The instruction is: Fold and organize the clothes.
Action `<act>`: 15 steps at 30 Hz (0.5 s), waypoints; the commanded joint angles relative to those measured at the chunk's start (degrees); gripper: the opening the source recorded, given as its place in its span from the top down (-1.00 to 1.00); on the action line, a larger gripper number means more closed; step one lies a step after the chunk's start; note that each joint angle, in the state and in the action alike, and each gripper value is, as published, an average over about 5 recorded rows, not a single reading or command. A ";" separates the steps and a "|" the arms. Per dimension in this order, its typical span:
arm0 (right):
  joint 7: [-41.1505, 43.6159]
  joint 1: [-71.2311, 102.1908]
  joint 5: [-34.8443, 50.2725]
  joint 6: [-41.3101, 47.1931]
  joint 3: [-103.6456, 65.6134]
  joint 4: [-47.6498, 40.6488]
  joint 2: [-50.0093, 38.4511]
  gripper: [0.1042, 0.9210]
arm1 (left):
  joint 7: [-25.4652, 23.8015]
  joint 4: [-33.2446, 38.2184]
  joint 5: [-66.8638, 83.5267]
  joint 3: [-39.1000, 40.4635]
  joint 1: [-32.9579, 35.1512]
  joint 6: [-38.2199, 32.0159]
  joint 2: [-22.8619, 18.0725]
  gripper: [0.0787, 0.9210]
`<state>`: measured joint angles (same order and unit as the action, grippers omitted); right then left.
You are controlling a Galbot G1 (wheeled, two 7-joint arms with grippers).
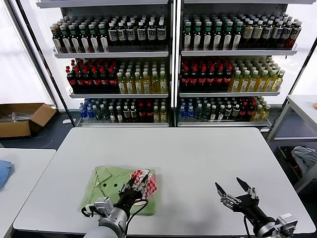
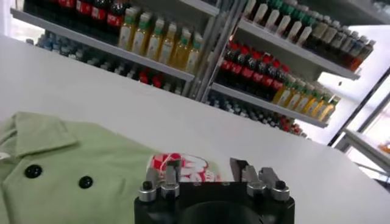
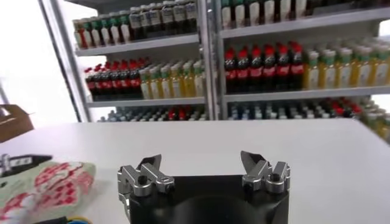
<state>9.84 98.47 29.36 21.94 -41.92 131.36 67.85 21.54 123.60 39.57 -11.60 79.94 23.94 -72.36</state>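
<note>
The clothes, one light green polo shirt [image 1: 111, 186], lie folded on the white table [image 1: 198, 158] near its front left, collar and buttons up, with the red-and-white checkered logo [image 1: 146, 182] on the right side. My left gripper [image 1: 137, 181] hovers over the logo end, jaws apart and gripping nothing. In the left wrist view the left gripper [image 2: 204, 173] frames the logo [image 2: 189, 165], with the shirt [image 2: 67, 164] spread beside it. My right gripper [image 1: 228, 184] stands open over bare table at the front right, empty, and the right wrist view shows the right gripper [image 3: 201, 164] wide apart.
Behind the table stand tall shelves of bottles [image 1: 168, 59]. A cardboard box [image 1: 22, 119] sits on the floor at far left. A blue cloth [image 1: 4, 173] lies on a side table at left. A grey-blue cloth [image 1: 304, 158] lies under another table at right.
</note>
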 commanded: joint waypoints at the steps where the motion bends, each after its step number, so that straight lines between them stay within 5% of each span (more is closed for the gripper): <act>1: -4.39 -12.61 -2.54 6.14 22.81 -5.93 2.13 -0.76 | -2.32 6.39 3.75 -9.54 2.16 0.10 2.21 -0.14; 9: -7.21 -25.01 -4.50 7.89 38.62 -18.30 7.40 -0.76 | -2.88 11.79 5.45 -20.45 6.08 0.40 4.73 -0.67; 15: -7.32 -28.93 -4.86 7.96 42.07 -24.53 10.42 -0.76 | -3.08 13.07 3.99 -19.84 8.45 0.34 1.80 -0.76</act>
<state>4.50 80.22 25.83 27.73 -13.85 118.08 73.79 19.32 132.27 43.22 -24.99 84.68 24.21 -69.65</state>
